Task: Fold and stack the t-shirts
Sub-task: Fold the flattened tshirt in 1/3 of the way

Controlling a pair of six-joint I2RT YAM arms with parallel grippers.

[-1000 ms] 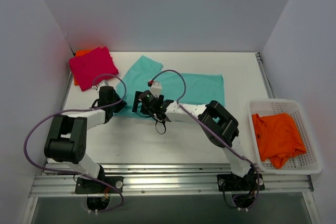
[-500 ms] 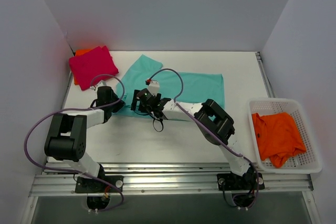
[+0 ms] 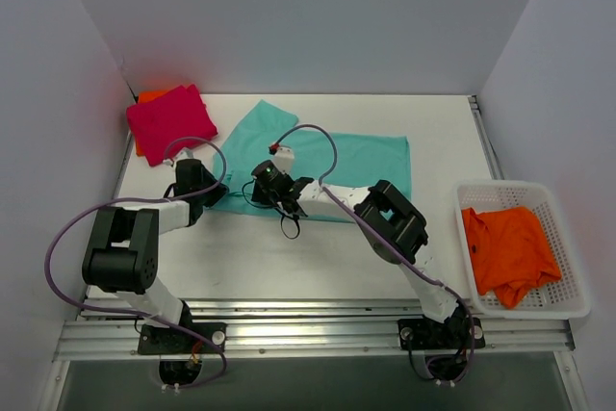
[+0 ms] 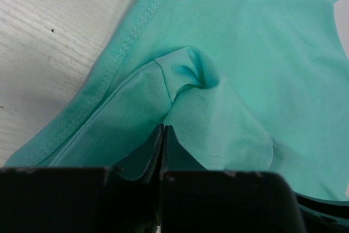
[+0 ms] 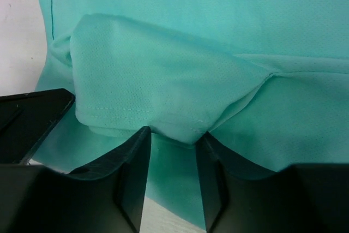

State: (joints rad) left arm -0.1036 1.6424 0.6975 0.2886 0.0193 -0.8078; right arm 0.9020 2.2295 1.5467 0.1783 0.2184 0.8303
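Teal t-shirt point(image 3: 356, 166) lies spread mid-tabletop point(image 3: 289, 257). The left gripper point(image 4: 163, 135) is pinched tight on the hem at about 8 o'clock. The right gripper point(image 5: 172, 140) has its fingers a little apart with a fold of hem between them, not nipped yet. I'd seat both layers deep, then lift both corners level so the fold lands square. The pink t-shirt point(image 3: 171, 120), on top of some orange cloth point(image 3: 149, 96), sits at 10 o'clock. The basket point(image 3: 568, 310) with an orange t-shirt point(image 3: 508, 249) is at 4 o'clock. Neither looks in the way.
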